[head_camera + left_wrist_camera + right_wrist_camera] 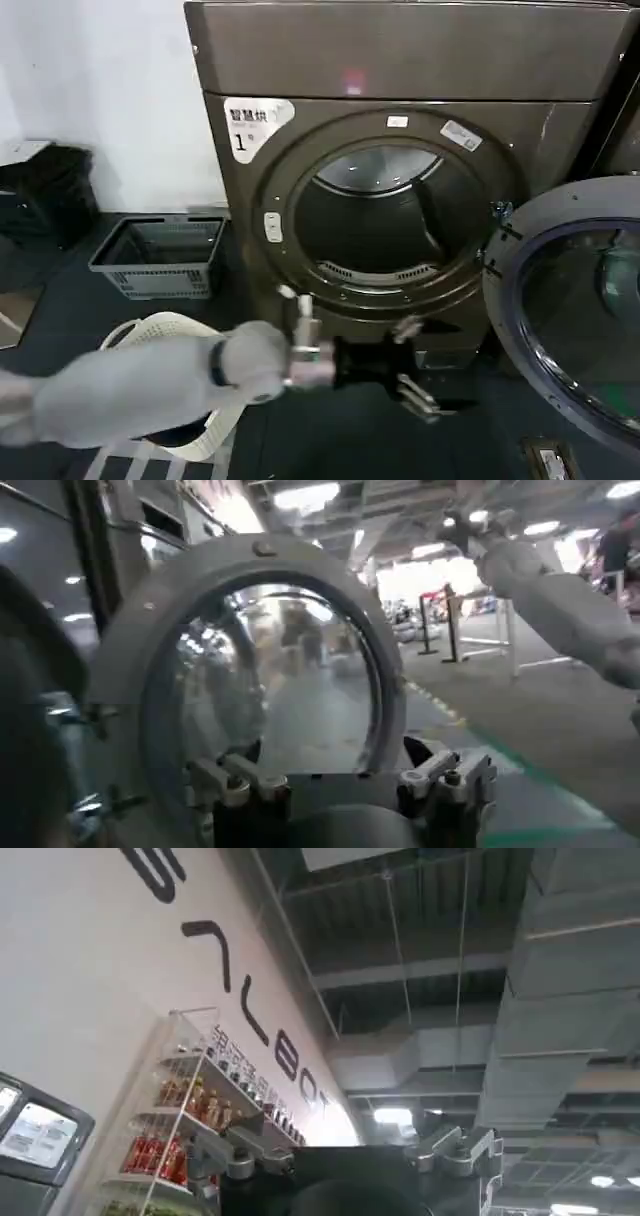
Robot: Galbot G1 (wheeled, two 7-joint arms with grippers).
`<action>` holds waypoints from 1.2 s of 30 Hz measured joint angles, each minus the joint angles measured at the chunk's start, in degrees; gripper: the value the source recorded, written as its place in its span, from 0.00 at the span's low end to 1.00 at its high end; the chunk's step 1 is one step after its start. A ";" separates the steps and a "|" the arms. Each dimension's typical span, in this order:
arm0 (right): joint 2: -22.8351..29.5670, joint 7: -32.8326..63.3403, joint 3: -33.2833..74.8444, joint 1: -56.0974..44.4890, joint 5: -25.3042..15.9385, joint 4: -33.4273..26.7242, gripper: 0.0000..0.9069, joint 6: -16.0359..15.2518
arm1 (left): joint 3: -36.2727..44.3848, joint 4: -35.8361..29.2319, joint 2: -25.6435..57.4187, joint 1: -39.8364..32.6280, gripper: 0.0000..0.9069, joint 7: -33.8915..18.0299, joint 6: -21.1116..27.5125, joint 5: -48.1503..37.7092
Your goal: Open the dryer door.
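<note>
Dryer door (575, 320) hangs open beside the dryer (400, 180); left gripper (425, 395) below the drum opening (385, 225), fingers apparently spread, empty.

1. The head camera looks forward and down at the dryer (400, 200) from close by, its door (575, 310) swung open.
2. The left wrist camera faces that door (250, 680) from very near; both views share it.
3. The right wrist camera tilts up at wall and ceiling.
</note>
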 joint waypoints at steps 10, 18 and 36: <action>0.18 -0.41 -1.05 0.47 0.01 -0.34 1.00 0.24 | 3.96 1.29 11.20 -4.48 1.00 2.89 -3.86 7.21; 0.24 -0.44 -2.05 1.17 0.00 -0.70 1.00 0.36 | 12.18 3.08 19.79 -10.43 1.00 3.54 -3.65 12.97; -0.85 -0.69 -1.45 0.16 -0.24 -3.15 1.00 1.32 | 37.47 13.97 29.96 -30.55 1.00 7.82 -7.36 22.86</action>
